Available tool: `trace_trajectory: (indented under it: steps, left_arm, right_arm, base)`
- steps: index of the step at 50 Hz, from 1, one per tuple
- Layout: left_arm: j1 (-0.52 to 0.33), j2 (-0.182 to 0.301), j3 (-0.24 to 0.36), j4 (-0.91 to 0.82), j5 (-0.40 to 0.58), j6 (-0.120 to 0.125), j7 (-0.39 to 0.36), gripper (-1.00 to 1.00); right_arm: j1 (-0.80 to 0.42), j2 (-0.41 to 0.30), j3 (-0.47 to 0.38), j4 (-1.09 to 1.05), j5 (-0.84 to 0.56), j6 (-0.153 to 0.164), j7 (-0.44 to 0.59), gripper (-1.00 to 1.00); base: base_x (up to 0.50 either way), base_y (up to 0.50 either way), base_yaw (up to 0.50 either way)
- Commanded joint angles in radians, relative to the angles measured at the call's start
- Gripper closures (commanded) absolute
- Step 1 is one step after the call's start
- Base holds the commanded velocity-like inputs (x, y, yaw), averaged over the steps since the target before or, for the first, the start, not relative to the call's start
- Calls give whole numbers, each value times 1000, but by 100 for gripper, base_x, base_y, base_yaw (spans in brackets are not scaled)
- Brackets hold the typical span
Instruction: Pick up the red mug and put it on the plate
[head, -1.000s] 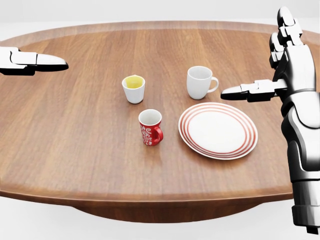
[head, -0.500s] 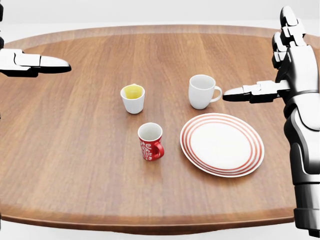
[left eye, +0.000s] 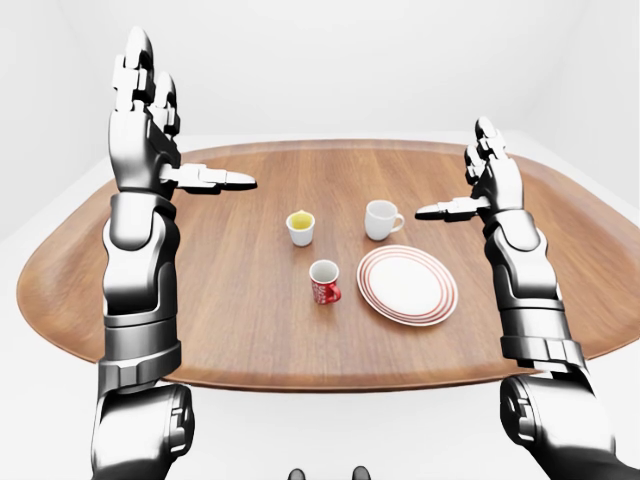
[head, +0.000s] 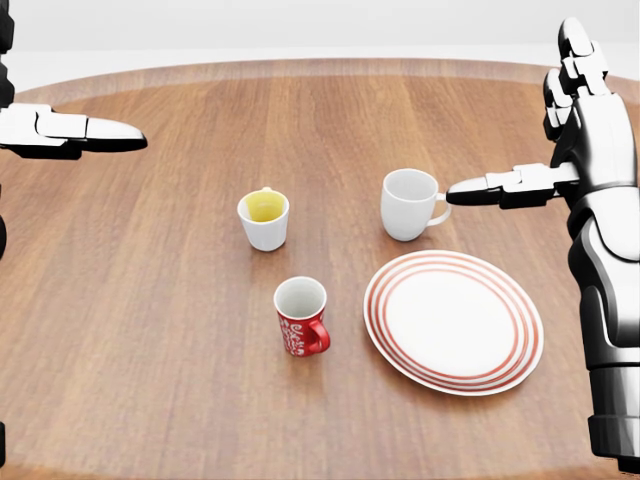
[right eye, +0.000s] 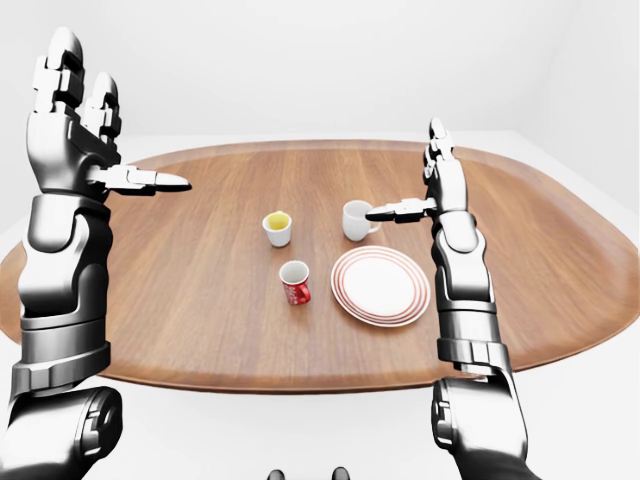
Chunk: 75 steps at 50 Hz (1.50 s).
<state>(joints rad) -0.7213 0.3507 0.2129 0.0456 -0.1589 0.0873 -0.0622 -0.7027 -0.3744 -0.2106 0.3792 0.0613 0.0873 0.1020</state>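
Note:
The red mug (head: 301, 316) with white patterning stands upright on the wooden table (head: 140, 300), handle to its right. Just right of it lies the white plate (head: 453, 320) with red rings, nothing on it. My left hand (left eye: 165, 140) is raised high over the table's left part, fingers spread and open, far from the mug. My right hand (left eye: 478, 185) is also raised with open fingers, its thumb (head: 490, 187) pointing left above the plate, near a white mug.
A white mug (head: 408, 204) stands above the plate in the head view. A small white cup (head: 264, 218) with a yellow inside stands above-left of the red mug. The oval table's near rim (left eye: 330, 380) runs across the bottom of the left-eye view.
The whole head view has shifted: the table and everything on it slid downward and grew larger, so the camera moved closer. Both hands stay raised and open.

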Motion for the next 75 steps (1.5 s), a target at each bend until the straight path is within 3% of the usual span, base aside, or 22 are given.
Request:
trace_trajectory:
  steps: [1, 75]
  left_arm:
    - [3, -1, 0, 3, 2, 0, -2, -100]
    - [10, 7, 8, 5, -12, 0, 1, -100]
  right_arm:
    - [3, 2, 2, 7, -4, 0, 2, -100]
    - [16, 5, 11, -5, -38, 0, 31, -100]
  base:
    - [20, 0, 0]
    - [17, 0, 0]
